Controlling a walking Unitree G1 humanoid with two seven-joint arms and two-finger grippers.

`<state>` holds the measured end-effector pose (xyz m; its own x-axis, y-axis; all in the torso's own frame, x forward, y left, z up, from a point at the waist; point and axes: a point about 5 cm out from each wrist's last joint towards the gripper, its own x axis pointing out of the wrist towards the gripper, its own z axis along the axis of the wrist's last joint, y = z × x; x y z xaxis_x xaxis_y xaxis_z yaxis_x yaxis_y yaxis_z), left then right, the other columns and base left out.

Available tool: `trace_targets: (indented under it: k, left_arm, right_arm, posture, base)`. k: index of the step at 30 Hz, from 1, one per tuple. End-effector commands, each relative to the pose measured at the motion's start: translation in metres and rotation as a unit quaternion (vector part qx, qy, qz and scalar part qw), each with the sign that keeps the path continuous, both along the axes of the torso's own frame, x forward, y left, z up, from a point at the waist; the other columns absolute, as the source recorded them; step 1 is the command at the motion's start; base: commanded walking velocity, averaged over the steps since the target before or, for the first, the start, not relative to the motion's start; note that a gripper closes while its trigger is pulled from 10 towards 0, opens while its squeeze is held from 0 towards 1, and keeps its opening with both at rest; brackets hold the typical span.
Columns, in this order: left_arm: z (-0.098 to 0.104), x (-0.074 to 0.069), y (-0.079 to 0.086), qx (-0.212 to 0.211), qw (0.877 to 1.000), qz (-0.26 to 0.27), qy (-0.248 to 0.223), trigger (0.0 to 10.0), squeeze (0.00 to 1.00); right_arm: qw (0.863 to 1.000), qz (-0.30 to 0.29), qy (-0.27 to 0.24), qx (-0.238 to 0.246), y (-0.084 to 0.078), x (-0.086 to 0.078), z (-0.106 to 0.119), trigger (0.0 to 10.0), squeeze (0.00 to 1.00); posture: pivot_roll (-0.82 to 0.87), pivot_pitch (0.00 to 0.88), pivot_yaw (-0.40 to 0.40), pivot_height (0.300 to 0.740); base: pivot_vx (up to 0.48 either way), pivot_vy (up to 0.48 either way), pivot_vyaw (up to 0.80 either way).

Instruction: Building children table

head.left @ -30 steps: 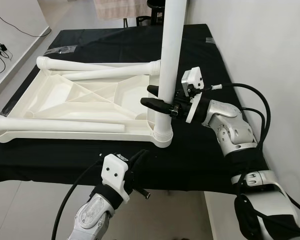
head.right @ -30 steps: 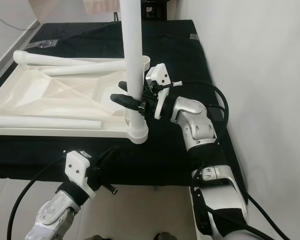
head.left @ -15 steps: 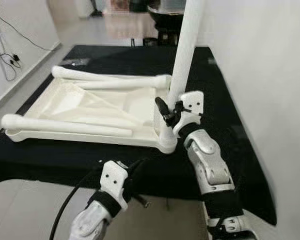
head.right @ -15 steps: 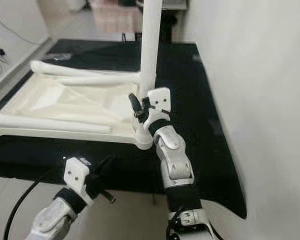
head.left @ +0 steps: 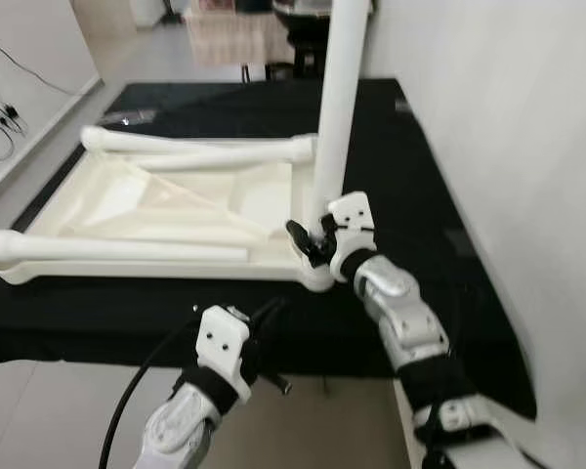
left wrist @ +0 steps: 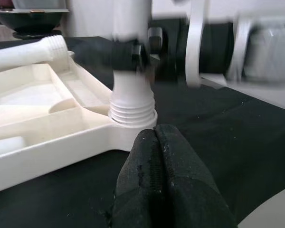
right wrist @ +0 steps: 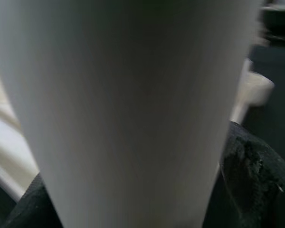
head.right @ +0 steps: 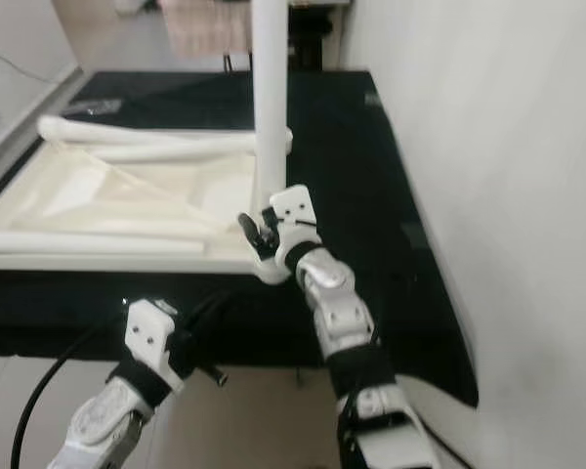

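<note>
The white tabletop (head.left: 166,210) lies upside down on the black cloth (head.left: 410,186). At its near right corner one leg (head.left: 337,107) stands upright in the socket (left wrist: 132,111), three more lying on the tabletop. The right gripper (head.left: 308,244) clasps the upright leg just above the socket; a skewed twist could cross-thread or topple it. The left gripper (left wrist: 156,156), fingers pressed together and empty, hangs before that corner.
</note>
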<state>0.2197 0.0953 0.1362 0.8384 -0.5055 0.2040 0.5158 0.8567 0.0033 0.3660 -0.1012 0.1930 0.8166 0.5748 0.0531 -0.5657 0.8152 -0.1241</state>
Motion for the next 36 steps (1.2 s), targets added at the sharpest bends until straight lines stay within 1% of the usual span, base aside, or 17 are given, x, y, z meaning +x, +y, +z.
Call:
trace_targets:
  k: [1,5,8,9,10,21,25,27,28,29,30,31,32,33,34,35,36]
  left_arm:
    - [-0.005,0.000,0.001,-0.003,1.000,0.001,0.013,10.0,0.00]
    - [-0.005,0.000,0.000,-0.003,1.000,0.001,0.013,10.0,0.00]
    - [-0.006,0.000,0.000,-0.003,1.000,0.002,0.013,10.0,0.00]
    - [-0.006,0.000,0.000,-0.003,1.000,0.002,0.013,10.0,0.00]
    - [-0.006,0.000,0.000,-0.003,1.000,0.002,0.013,10.0,0.00]
    - [-0.005,-0.001,-0.002,-0.006,1.000,0.002,0.013,10.0,0.00]
    - [-0.005,-0.001,-0.002,-0.006,1.000,0.002,0.013,10.0,0.00]
    - [-0.004,-0.002,-0.002,-0.007,1.000,0.002,0.013,10.0,0.00]
    - [-0.004,-0.002,-0.002,-0.007,1.000,0.002,0.013,10.0,0.00]
    - [-0.004,-0.003,-0.001,-0.007,1.000,0.002,0.013,10.0,0.00]
    - [-0.004,-0.003,-0.001,-0.007,1.000,0.002,0.013,10.0,0.00]
    - [-0.004,-0.003,0.000,-0.007,1.000,0.002,0.013,10.0,0.00]
    - [-0.004,-0.003,0.000,-0.007,1.000,0.002,0.013,10.0,0.00]
    - [-0.003,-0.003,0.001,-0.007,1.000,0.002,0.013,10.0,0.00]
    - [-0.004,-0.002,0.002,-0.005,1.000,0.001,0.014,10.0,0.00]
    - [-0.004,-0.002,0.002,-0.005,1.000,0.001,0.014,10.0,0.00]
    - [-0.004,-0.001,0.002,-0.005,1.000,0.000,0.016,10.0,0.00]
  right_arm:
    - [0.997,0.069,-0.020,0.004,0.004,0.001,0.012,10.0,0.00]
    - [0.993,0.112,-0.025,-0.007,0.003,0.001,0.017,10.0,0.00]
    - [0.979,0.203,-0.017,-0.019,-0.002,0.000,0.023,10.0,0.00]
    - [0.978,0.209,-0.016,-0.021,-0.002,0.001,0.024,3.1,0.00]
    - [0.977,0.211,-0.014,-0.019,-0.003,0.001,0.024,0.0,0.00]
    - [0.981,0.192,-0.009,-0.012,-0.018,0.009,0.020,0.0,0.00]
    - [0.987,0.153,-0.010,-0.048,-0.027,0.009,0.011,0.0,0.00]
    - [0.995,0.071,0.012,-0.068,-0.037,0.010,-0.004,0.0,0.00]
    - [0.995,0.071,0.012,-0.068,-0.037,0.010,-0.004,0.0,0.00]
    - [0.996,-0.039,0.039,-0.072,-0.042,0.010,-0.019,0.0,0.00]
    - [0.996,-0.039,0.039,-0.072,-0.042,0.010,-0.019,0.0,0.00]
    - [0.979,-0.172,0.073,-0.083,-0.050,0.005,-0.037,0.0,0.00]
    - [0.979,-0.172,0.073,-0.083,-0.050,0.005,-0.037,0.0,0.00]
    - [0.972,-0.205,0.094,-0.071,-0.041,-0.007,-0.052,0.0,0.00]
    - [0.979,-0.169,0.091,-0.071,-0.009,-0.024,-0.064,0.0,0.00]
    - [0.979,-0.169,0.091,-0.071,-0.009,-0.024,-0.064,0.0,0.00]
    - [0.982,-0.151,0.090,-0.067,0.002,-0.024,-0.066,0.0,0.00]
  posture:
    - [0.10,0.117,-0.002,0.740]
    - [0.10,0.116,-0.003,0.740]
    - [0.11,0.114,-0.007,0.740]
    - [0.11,0.113,-0.008,0.740]
    - [0.11,0.113,-0.008,0.740]
    - [0.11,0.120,-0.011,0.740]
    - [0.11,0.120,-0.011,0.740]
    - [0.11,0.130,-0.015,0.740]
    - [0.11,0.130,-0.015,0.740]
    - [0.10,0.134,-0.013,0.740]
    - [0.10,0.134,-0.013,0.740]
    - [0.10,0.138,-0.009,0.740]
    - [0.10,0.138,-0.009,0.740]
    - [0.10,0.138,0.004,0.740]
    - [0.09,0.134,0.015,0.740]
    - [0.09,0.134,0.015,0.740]
    - [0.10,0.129,0.012,0.740]
  base:
    - [0.000,0.000,0.00]
    - [0.000,0.000,0.00]
    - [0.000,0.000,0.00]
    - [0.000,0.000,0.00]
    - [0.000,0.000,0.00]
    - [0.000,0.000,0.00]
    - [0.000,0.000,0.00]
    - [0.000,0.000,0.00]
    - [0.000,0.000,0.00]
    - [0.000,0.000,0.00]
    - [0.000,0.000,0.00]
    - [0.000,0.000,0.00]
    - [0.000,0.000,0.00]
    - [0.000,0.000,0.00]
    - [0.000,0.000,0.00]
    - [0.000,0.000,0.00]
    - [0.000,0.000,0.00]
